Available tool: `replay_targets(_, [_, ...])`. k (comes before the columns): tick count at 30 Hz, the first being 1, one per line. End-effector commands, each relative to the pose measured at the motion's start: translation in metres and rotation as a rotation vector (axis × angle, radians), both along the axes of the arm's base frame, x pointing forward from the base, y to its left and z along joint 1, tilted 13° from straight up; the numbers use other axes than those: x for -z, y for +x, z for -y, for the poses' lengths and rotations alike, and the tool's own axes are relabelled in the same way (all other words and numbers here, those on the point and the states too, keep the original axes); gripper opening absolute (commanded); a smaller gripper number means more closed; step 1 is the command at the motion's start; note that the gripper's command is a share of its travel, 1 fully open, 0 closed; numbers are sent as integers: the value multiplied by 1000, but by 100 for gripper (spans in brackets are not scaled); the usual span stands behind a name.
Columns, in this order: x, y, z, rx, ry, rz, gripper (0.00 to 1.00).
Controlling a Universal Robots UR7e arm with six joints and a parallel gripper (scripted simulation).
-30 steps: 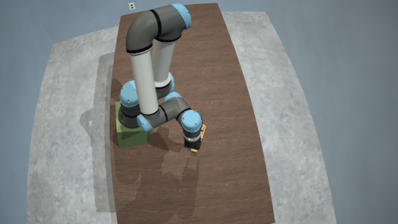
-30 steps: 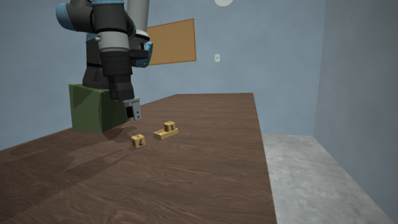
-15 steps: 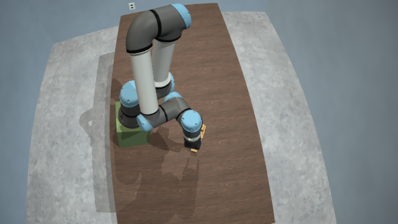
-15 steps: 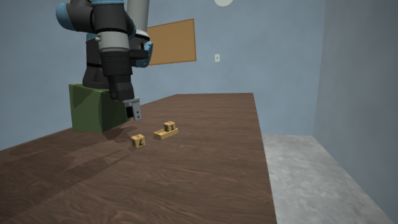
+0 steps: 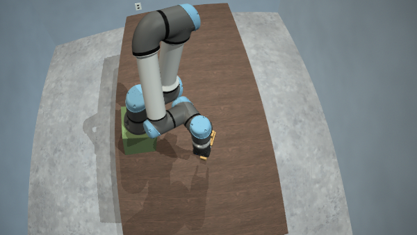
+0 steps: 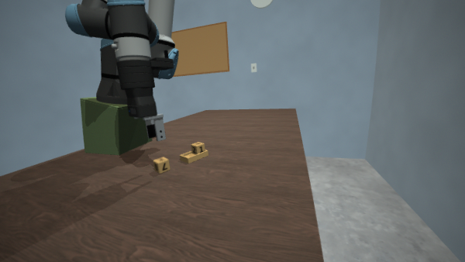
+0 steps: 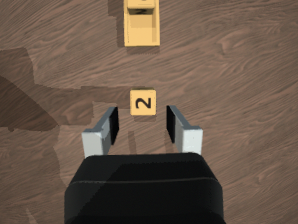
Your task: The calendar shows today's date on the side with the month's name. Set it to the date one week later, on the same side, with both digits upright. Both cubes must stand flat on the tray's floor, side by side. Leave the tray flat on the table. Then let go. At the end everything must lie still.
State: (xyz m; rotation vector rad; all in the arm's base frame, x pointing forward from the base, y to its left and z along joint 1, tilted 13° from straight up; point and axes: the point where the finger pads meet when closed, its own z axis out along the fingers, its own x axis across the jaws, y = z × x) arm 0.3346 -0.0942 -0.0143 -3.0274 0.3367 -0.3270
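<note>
A small yellow tray lies flat on the brown table. One yellow cube stands in its far end, with 4 on top and 1 on a side; the other slot is empty. A second cube lies loose on the table in front of the tray, with 2 on top and 7 on a side. My gripper is open and empty. It points down and hangs above the loose cube, fingers to either side of it and clear of it.
The arm's green base block stands at the table's left edge, close behind the gripper. The table's right edge runs well clear of the tray.
</note>
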Motion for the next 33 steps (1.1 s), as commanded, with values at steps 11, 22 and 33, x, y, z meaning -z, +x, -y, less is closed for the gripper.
replay_targets(11, [8, 2, 0, 0, -1, 0, 90])
replay_targets(22, [24, 6, -2, 0, -1, 0, 90])
replay_targets(33, [37, 9, -3, 0, -1, 0, 90])
